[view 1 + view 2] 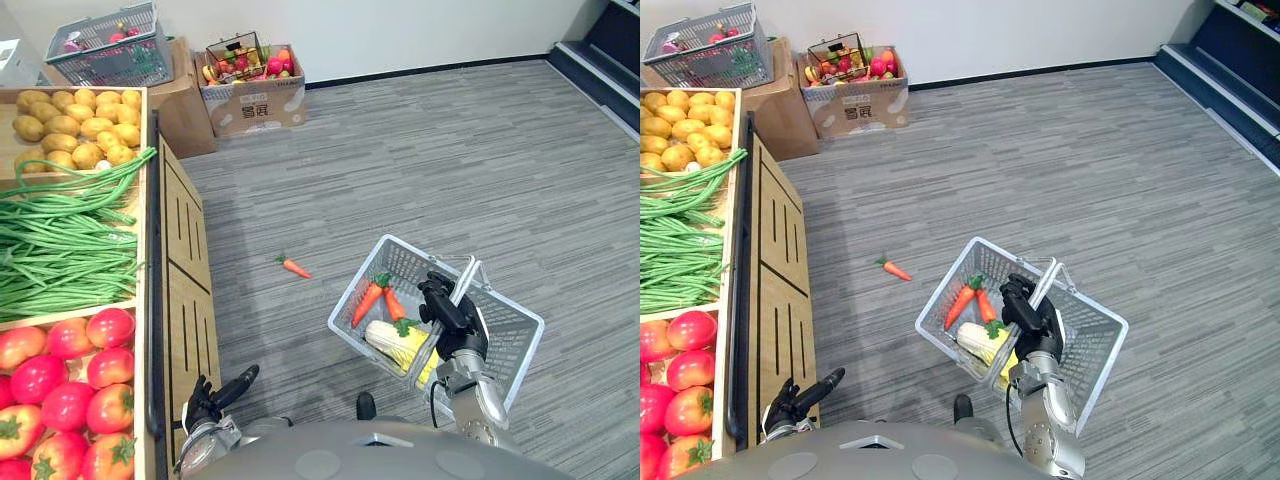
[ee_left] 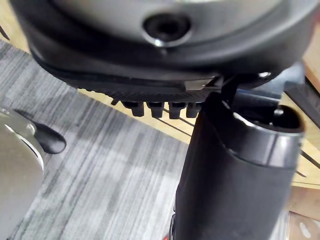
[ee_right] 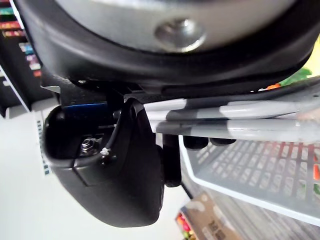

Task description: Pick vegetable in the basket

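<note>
**A:** Nearest first?
**B:** Left robot hand (image 1: 212, 398), low at the near end of the produce stand (image 1: 185, 300). Hangs over the floor (image 1: 420, 170) with fingers stretched out straight, holding nothing.
**A:** And on the other side?
**B:** Right robot hand (image 1: 452, 308). Curls tight round the pale handle (image 1: 466, 275) of the wire basket (image 1: 512, 345) and holds it tilted above the floor. Shows the same wrap round the bars in the right wrist view.
**A:** Inside the basket?
**B:** Two carrots (image 1: 367, 302), side by side against the far left wall, one with greens at the far end, the other at the near end. Just nearer, a napa cabbage with pale stalk, lying close below the hand.
**A:** Anything loose?
**B:** A stray carrot (image 1: 294, 266), flat on the floor between basket and stand, apart from both.
**A:** On the stand?
**B:** Red tomatoes (image 1: 60, 385) in the nearest bin. Then long green beans (image 1: 60, 240), some reaching the stand's front edge. Then potatoes (image 1: 75, 125) in the far bin.
**A:** Beyond that?
**B:** Along the back wall, an open cardboard box (image 1: 258, 112) of mixed produce. Beside it, at the stand's far end, a brown box (image 1: 185, 110) carrying a grey basket (image 1: 110, 55), also filled.
</note>
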{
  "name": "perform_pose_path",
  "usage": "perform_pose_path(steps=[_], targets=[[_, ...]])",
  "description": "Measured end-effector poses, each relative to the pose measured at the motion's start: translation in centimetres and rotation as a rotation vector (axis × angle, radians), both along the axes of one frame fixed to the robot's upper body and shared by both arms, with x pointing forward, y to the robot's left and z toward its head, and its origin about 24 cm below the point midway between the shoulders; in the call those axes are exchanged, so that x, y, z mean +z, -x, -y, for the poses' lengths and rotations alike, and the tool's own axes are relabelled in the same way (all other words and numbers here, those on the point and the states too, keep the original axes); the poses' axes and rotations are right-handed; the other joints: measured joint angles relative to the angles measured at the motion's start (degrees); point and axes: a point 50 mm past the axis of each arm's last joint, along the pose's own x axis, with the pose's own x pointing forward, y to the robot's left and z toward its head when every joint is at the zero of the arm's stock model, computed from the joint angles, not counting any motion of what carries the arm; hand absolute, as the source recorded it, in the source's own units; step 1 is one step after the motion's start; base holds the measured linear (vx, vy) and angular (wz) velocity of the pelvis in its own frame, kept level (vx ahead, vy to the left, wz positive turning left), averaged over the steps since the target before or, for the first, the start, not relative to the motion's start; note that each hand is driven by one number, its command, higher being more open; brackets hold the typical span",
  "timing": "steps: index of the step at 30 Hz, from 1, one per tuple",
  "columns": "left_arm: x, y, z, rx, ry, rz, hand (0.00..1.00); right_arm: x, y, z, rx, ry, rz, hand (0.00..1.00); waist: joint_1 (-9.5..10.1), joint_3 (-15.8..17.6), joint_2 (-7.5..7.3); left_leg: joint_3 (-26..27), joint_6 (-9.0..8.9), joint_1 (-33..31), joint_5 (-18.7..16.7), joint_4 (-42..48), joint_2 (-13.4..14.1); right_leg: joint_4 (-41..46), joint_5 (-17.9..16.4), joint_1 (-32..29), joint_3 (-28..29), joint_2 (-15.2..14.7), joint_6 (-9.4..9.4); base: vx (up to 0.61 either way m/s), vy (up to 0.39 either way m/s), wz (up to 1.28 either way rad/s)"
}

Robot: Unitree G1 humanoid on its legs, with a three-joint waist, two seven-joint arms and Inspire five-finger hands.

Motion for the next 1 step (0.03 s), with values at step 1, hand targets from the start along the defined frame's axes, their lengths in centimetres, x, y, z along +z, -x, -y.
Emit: perform_pose_path(steps=[1], targets=[[-0.01,0.02,0.02,0.007,0.003,0.001,1.0,0.01,0.0,0.03,-0.002,0.001,0.001,0.0,0.06,0.0,-0.01,-0.2,0.0,0.0,0.1,0.0,0.0,0.0,0.0,0.0,-0.2,0.0,0.0,-0.02,-0.011,0.05]])
